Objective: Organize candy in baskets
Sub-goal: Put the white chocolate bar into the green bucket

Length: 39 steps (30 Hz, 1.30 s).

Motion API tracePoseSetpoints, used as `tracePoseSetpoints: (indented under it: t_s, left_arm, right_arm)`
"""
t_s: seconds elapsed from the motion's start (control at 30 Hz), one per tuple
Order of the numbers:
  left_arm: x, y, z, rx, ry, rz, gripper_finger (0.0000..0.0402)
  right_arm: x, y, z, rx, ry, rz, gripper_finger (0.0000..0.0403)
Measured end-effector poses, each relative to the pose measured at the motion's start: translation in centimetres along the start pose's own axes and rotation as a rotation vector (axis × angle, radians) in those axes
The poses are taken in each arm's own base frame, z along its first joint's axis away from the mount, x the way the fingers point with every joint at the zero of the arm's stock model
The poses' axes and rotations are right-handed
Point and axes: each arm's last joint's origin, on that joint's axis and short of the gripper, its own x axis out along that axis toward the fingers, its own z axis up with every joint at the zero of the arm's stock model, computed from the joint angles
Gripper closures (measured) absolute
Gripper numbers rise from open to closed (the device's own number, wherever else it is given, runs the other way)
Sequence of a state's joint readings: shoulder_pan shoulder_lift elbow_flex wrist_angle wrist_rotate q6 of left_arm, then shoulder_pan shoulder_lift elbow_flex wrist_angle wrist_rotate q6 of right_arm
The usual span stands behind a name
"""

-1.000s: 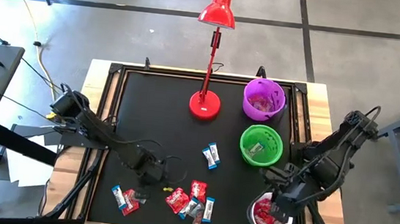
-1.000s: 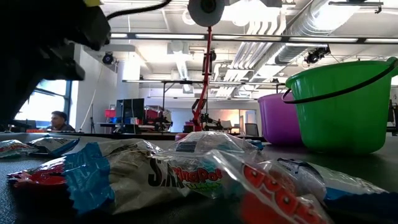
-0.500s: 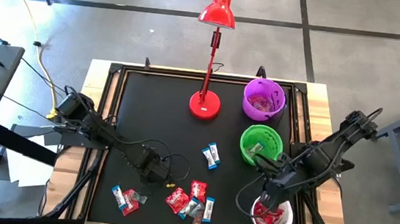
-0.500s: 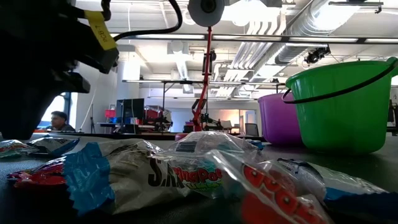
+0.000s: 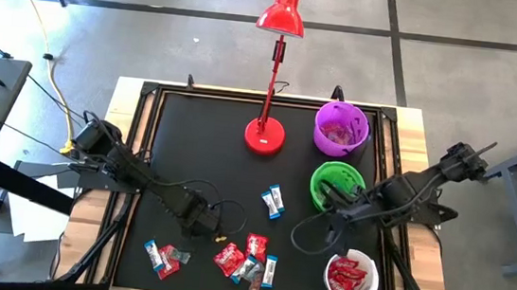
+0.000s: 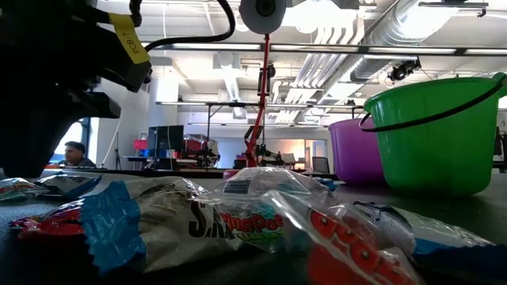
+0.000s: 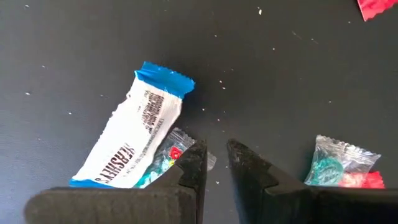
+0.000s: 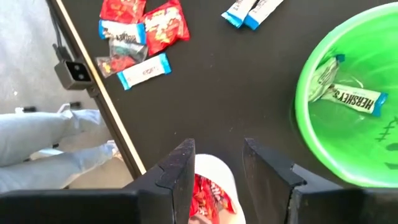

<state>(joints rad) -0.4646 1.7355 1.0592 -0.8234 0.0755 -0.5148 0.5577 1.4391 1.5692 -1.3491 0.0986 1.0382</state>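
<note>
Left hand (image 7: 215, 163) hovers low over the surface (image 5: 201, 149) at about 7 o'clock, its fingers drawn narrow with a thin slit between them and nothing held. Directly under them lies a blue-and-white Hershey's bar (image 7: 134, 134) with a small clear-wrapped gummy candy (image 7: 166, 159) tucked against its edge.

These sweets look feather-light, and the wrappers thin, crinkly and slick, so a pinch on the flat face would likely skid. The better hold is probably across the narrow width of the bar at its middle, or on a crimped end flap (the clear packet may come up with it).

Outward, a loose red and blue cluster (image 5: 245, 260) sits at 6 o'clock, a blue-and-white pair (image 5: 273, 202) near the centre. The green basket (image 5: 337, 187) at 3 o'clock holds two bars, the purple basket (image 5: 341, 127) lies at 1 o'clock, the white basket (image 5: 352, 279) with red candy at 5 o'clock. Right hand (image 8: 219, 167) hangs between green and white, its fingers moderately apart, holding nothing.
</note>
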Motion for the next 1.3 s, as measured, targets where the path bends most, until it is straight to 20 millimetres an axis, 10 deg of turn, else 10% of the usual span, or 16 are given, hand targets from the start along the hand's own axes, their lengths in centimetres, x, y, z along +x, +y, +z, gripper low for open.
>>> tracePoseSetpoints:
  t_s: [0.87,1.3]
  left_arm:
    - [-0.2,2.9,1.5,0.160,-0.071,0.178,0.0354]
    - [2.7,2.9,1.9,0.193,0.036,0.228,0.0313]
  right_arm:
    - [-0.1,0.9,-0.8,0.026,-0.013,0.042,0.0274]
    - [-0.3,1.4,-1.7,-0.013,-0.001,0.052,0.0274]
